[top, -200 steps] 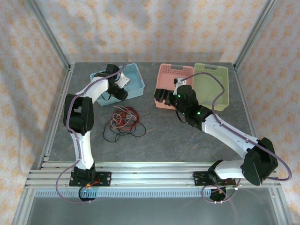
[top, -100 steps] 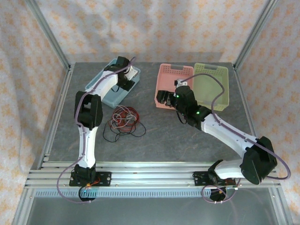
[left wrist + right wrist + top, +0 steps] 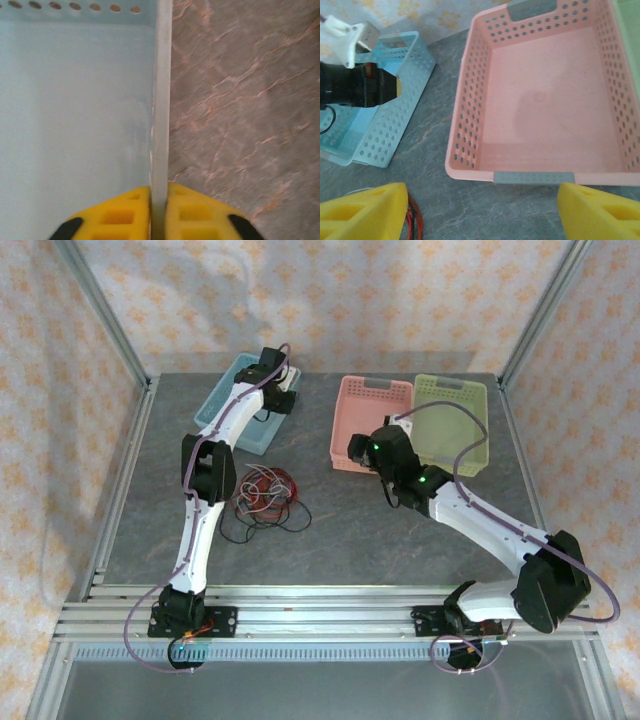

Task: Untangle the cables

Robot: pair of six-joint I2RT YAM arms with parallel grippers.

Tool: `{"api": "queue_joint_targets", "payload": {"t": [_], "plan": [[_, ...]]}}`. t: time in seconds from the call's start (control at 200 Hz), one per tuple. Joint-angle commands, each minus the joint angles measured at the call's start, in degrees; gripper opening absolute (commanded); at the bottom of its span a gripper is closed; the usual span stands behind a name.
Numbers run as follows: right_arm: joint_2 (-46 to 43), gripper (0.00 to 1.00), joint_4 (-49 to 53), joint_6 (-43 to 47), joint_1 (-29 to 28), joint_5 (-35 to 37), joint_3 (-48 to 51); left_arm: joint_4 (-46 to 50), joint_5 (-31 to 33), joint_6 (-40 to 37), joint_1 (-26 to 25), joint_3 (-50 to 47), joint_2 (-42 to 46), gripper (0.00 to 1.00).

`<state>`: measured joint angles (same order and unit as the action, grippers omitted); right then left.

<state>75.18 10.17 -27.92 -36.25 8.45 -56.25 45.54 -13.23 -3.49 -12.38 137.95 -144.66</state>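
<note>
cables [image 3: 263,494] heaped, left hand [image 3: 159,196] well apart, apparently pinching basket [image 3: 161,75]

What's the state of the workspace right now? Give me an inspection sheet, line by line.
Surface: grey marbled table, flat.
Job's things: tangle of thin red, dark and whitish wires, one heap, no gripper on it.
Clutter: blue perforated plastic basket, pink perforated plastic basket and green perforated plastic basket along the far side.
Grippers: left gripper shut on the blue basket's wall; right gripper open, facing the pink basket.
Cables: purple robot cables run along both arms.
Surroundings: patterned fabric walls, aluminium frame.
</note>
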Motion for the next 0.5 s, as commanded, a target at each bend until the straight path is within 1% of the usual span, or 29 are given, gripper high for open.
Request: {"api": "queue_joint_targets", "payload": {"t": [0.0,0.145,0.26,0.32,0.39,0.491], "plan": [[0.34,0.78,2.90,-3.01,1.82,4.38,-0.88,-3.75,-6.88,6.47,-0.12,1.00,-1.04,0.22],[0.30,0.81,3.80,-1.43,4.49,5.43,-1.62,-5.04,-8.02,7.44,-0.01,0.88,2.72,0.42],[1.94,0.83,4.69,0.45,8.60,2.68,-3.64,-4.67,-8.09,6.75,0.62,-2.25,7.29,0.58],[3.96,0.84,5.65,1.46,11.43,1.10,-5.39,-5.49,-8.13,6.62,1.34,-6.89,10.83,0.62],[6.49,0.87,6.37,3.10,14.56,-1.28,-7.56,-8.16,-8.37,6.56,2.24,-14.60,15.88,0.70],[11.08,0.90,7.34,4.79,18.38,-3.18,-11.15,-12.44,-9.04,6.37,3.14,-25.40,22.30,0.71]]}}
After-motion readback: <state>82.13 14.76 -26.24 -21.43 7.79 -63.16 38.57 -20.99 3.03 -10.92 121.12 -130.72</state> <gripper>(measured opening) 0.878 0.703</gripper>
